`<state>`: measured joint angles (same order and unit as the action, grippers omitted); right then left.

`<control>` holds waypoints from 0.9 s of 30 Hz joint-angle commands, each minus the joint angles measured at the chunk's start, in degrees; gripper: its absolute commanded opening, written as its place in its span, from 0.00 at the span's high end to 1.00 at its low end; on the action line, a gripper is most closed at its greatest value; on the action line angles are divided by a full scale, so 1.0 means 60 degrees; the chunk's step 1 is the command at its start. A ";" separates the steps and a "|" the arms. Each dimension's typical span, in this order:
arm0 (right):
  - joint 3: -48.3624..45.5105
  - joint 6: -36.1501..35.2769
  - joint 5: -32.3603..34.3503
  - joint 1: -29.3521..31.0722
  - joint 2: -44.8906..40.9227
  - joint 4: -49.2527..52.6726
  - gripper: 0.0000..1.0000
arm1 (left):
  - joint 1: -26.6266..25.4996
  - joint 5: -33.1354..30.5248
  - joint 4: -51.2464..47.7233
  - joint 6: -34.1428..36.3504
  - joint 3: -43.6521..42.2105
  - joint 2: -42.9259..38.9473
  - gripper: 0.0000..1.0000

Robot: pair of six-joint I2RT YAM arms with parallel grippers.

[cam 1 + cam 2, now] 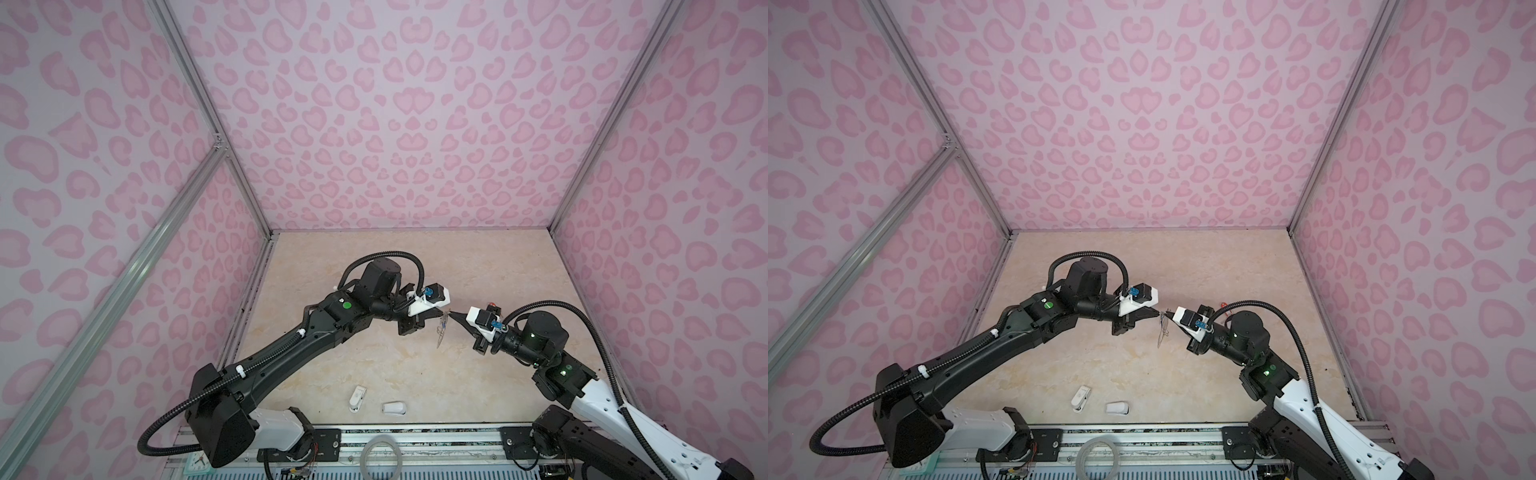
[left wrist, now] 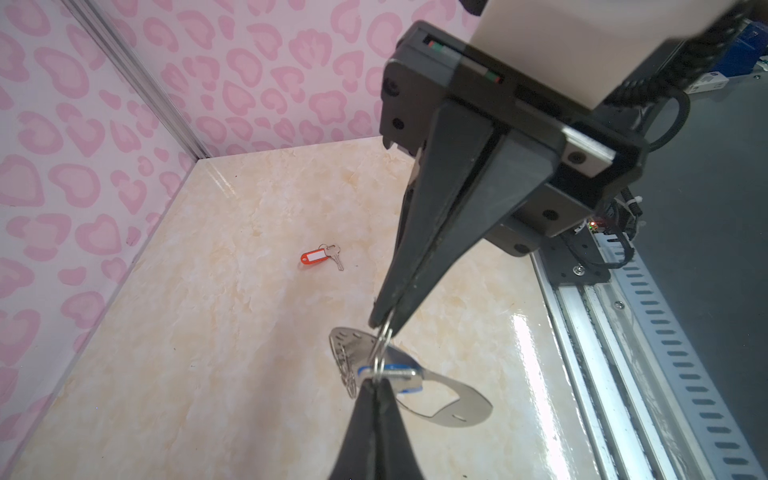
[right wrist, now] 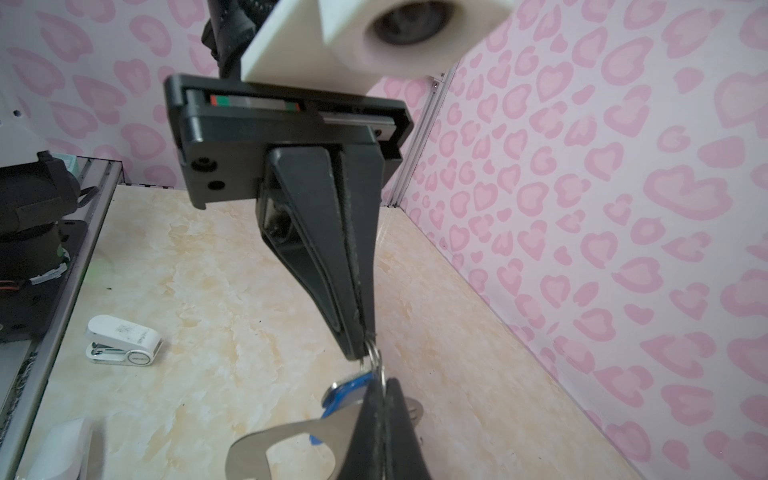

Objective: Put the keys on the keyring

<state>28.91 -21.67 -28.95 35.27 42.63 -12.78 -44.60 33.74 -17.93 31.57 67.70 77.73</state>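
Observation:
Both grippers meet above the middle of the table. My left gripper [image 2: 378,384] [image 1: 439,313] and right gripper [image 3: 382,382] [image 1: 454,314] are each shut on the same wire split ring [image 2: 383,347] [image 3: 374,356], from opposite sides. The keyring [image 2: 461,411] [image 3: 291,440], a thin grey metal plate with an oval cut-out, hangs from that ring clear of the table. The blue key tag [image 2: 401,374] [image 3: 349,388] hangs against it; its metal key is hidden. The red-orange key [image 2: 318,257] [image 1: 1224,305] lies flat on the table behind the right wrist.
Two small white plastic pieces [image 1: 357,398] [image 1: 394,408] lie near the table's front edge. A pale grey hoop [image 1: 381,457] sits on the metal rail [image 1: 436,436] in front. Pink patterned walls close the table on three sides.

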 commanded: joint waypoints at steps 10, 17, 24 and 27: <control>-0.0609 0.0096 0.0169 0.0041 -0.0621 -0.1074 1.00 | 0.0020 0.0331 0.0060 0.0150 -0.0238 -0.0212 0.97; -0.0760 0.0257 0.0225 0.0040 -0.0588 -0.1631 1.00 | 0.0015 0.0529 -0.0102 0.0171 -0.0257 -0.0119 0.97; -0.0803 0.0301 0.0298 0.0040 -0.0484 -0.1982 1.00 | 0.0008 0.0854 -0.0202 0.0071 -0.0053 0.0119 0.97; -0.0818 0.0316 0.0299 0.0040 -0.0456 -0.2059 1.00 | 0.0010 0.1018 -0.0219 -0.0003 -0.0019 0.0224 0.97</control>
<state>24.53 -20.58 -27.81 35.51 39.75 -20.97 -44.60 37.69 -18.41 31.66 66.78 78.46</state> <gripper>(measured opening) 0.049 0.049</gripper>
